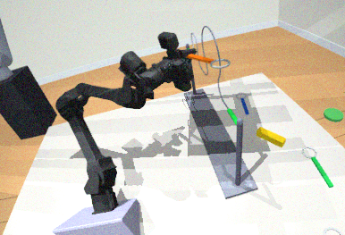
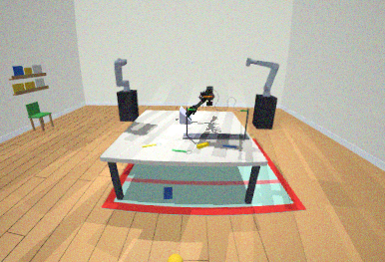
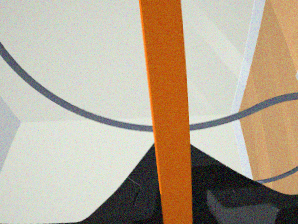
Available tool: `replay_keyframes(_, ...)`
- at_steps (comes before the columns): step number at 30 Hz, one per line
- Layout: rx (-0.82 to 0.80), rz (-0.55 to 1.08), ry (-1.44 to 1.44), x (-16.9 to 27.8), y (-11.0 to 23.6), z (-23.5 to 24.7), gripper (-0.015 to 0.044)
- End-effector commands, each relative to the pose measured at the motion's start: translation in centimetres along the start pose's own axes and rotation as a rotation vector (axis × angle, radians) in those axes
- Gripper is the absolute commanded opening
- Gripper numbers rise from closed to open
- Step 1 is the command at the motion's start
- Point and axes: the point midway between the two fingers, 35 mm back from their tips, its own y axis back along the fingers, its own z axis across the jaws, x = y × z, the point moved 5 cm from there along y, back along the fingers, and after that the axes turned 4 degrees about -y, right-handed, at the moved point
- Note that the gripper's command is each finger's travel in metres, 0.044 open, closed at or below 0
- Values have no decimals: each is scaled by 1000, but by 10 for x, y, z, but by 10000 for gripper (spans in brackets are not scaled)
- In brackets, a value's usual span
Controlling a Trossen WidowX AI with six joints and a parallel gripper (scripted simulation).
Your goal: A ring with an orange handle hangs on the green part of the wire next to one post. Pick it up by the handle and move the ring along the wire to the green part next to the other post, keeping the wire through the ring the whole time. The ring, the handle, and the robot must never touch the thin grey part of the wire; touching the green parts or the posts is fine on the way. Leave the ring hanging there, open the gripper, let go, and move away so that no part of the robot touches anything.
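My gripper [image 1: 191, 56] [image 2: 208, 95] is shut on the orange handle [image 1: 201, 58] [image 3: 162, 96], held about level, high above the table near the far post [image 1: 195, 82]. The ring [image 1: 212, 65] at the handle's end sits around the thin grey wire [image 1: 210, 28] [image 3: 80, 111], where the wire comes down from its tall loop. I cannot tell whether ring and wire touch. A short green part [image 1: 191, 49] shows by the far post, behind my fingers. The other green part [image 1: 231, 115] slopes down to the near post [image 1: 239, 150]. In the wrist view my dark fingers flank the handle.
Both posts stand on a long grey base plate [image 1: 223, 163]. To its right on the table lie a yellow block [image 1: 271, 137], a blue stick [image 1: 244, 105] and a spare ring with a green handle [image 1: 322, 171]. A green disc [image 1: 333, 114] lies further right. A black pedestal [image 1: 22, 101] stands at the far left.
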Motion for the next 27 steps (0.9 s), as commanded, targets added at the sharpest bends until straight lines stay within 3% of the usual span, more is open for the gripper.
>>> replay_keyframes(1, -27, -5, -40, 0, 0, 1, -150)
replay_keyframes(27, -184, -27, -321, 2, -1, 4, -150)
